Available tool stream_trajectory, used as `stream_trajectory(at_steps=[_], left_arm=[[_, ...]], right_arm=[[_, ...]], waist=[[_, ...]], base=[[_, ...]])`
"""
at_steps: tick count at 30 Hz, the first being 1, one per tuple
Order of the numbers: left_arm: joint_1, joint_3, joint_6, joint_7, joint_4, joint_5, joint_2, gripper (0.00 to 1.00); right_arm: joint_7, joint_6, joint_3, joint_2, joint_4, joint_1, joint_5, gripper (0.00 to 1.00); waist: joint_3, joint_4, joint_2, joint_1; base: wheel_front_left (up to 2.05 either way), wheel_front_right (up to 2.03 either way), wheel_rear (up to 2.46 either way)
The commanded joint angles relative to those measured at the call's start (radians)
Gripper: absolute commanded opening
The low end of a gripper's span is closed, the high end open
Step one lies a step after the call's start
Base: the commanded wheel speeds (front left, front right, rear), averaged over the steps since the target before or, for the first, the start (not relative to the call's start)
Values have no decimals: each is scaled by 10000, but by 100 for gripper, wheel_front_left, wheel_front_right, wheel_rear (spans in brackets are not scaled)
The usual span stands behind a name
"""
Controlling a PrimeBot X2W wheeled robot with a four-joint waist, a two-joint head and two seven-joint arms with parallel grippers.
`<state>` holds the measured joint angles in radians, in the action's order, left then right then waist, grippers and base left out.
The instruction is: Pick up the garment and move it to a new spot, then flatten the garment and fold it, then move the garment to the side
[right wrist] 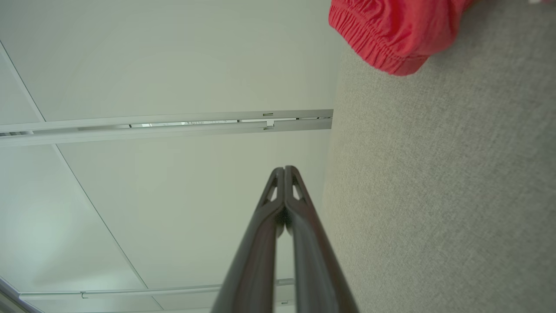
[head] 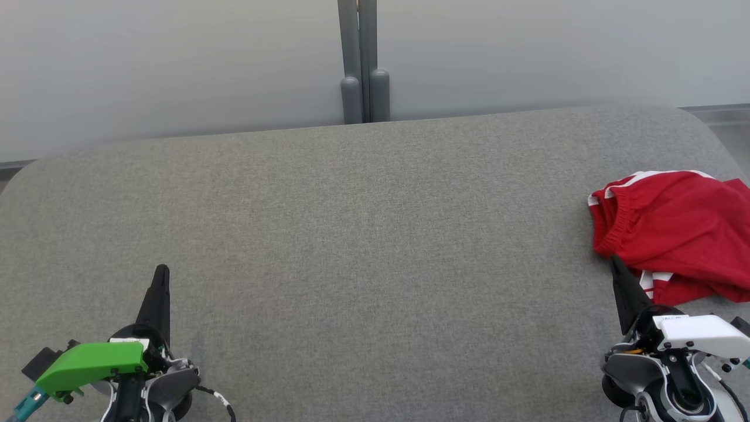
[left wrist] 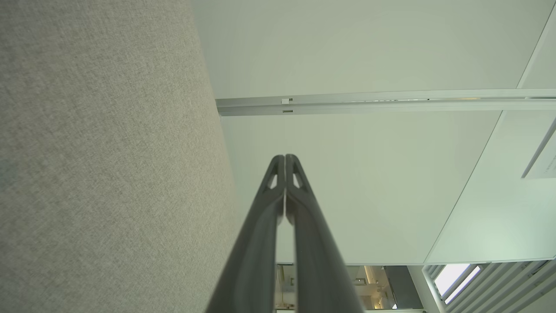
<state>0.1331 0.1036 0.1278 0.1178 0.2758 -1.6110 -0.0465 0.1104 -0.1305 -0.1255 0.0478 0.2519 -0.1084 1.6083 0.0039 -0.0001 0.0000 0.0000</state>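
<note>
The garment (head: pixel 674 231) is a crumpled pair of red shorts with white stripes and an elastic waistband, lying at the right edge of the grey fabric surface (head: pixel 363 234). Its waistband (right wrist: pixel 382 39) appears at the top of the right wrist view. My right gripper (head: pixel 614 261) is shut, its tip just at the garment's near edge, holding nothing. At the lower left my left gripper (head: pixel 162 271) is shut and empty, far from the garment. In each wrist view the fingertips of the left gripper (left wrist: pixel 285 157) and right gripper (right wrist: pixel 285 168) are pressed together.
The grey surface has rounded far corners and ends at a pale wall. A grey post (head: pixel 363 64) stands behind its far edge at the middle. Wide bare cloth lies between the two grippers.
</note>
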Motion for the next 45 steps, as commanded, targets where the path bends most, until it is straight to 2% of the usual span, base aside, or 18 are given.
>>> stream_trajectory(at_steps=[1, 45], left_arm=[[114, 39, 57, 26, -27, -9, -69, 0], [112, 37, 56, 26, -28, -9, -69, 0]], right_arm=[[43, -4, 0, 46, -42, -107, 56, 0], [42, -4, 1, 46, -43, -107, 55, 0]], waist=[[0, 0, 0, 0], [0, 0, 0, 0]], base=[[0, 0, 0], [0, 0, 0]])
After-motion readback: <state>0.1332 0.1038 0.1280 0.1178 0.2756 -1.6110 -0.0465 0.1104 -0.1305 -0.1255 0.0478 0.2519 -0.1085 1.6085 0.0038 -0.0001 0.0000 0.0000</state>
